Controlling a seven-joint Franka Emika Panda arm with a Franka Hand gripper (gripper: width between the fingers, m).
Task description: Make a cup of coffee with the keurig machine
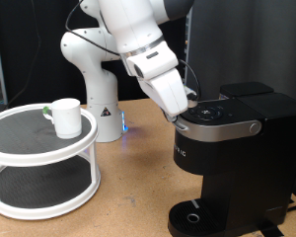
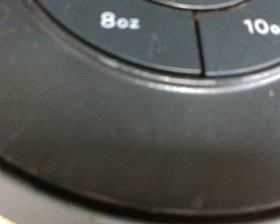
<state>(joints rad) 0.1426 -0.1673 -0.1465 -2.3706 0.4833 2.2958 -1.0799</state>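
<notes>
The black keurig machine point(image 1: 232, 158) stands at the exterior view's right, lid down, with its silver-grey band and round drip tray point(image 1: 192, 217). My gripper point(image 1: 185, 112) is at the silver-grey band at the front of the lid, short of the round button panel point(image 1: 209, 112); its fingers are hidden against the lid. The wrist view is filled by the panel, with the "8oz" button point(image 2: 131, 33) and the "10oz" button point(image 2: 257, 37) very close. The white cup point(image 1: 67, 117) stands on the top shelf of a round white rack at the exterior view's left, far from the gripper. No cup is on the drip tray.
The two-tier round white rack point(image 1: 39, 168) stands on the wooden table at the exterior view's left. The robot's white base point(image 1: 99, 99) is behind it, with a small blue light beside it. Black curtains hang at the back.
</notes>
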